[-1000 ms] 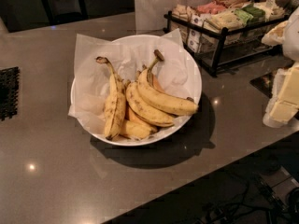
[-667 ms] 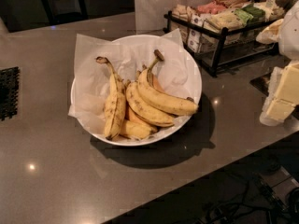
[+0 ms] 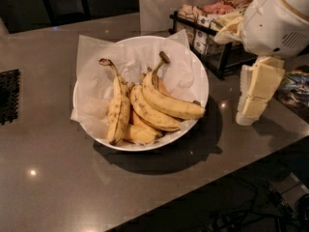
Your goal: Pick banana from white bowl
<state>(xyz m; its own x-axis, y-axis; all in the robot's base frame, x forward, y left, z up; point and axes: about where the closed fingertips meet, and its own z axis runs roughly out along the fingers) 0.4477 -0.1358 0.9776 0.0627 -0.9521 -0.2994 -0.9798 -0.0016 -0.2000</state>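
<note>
The white bowl (image 3: 195, 71), lined with crinkled white paper, sits in the middle of the grey counter. The brown-speckled banana (image 3: 118, 111) lies at the bowl's left side, its thin dark-tipped stem pointing up and left. A cleaner-yellow pair of bananas (image 3: 164, 105) sharing one stem lies to its right. The gripper (image 3: 255, 98), cream-coloured under the white arm housing, hangs at the right of the bowl, fingers pointing down, apart from the bowl and holding nothing that shows.
A black wire basket (image 3: 212, 30) of packaged snacks stands behind the bowl at the right. A black mat (image 3: 8, 95) lies at the left edge. The counter's front edge runs diagonally at the lower right, with cables on the floor below.
The arm and gripper have moved left into view, closer to the bowl. The bowl and bananas have not moved.
</note>
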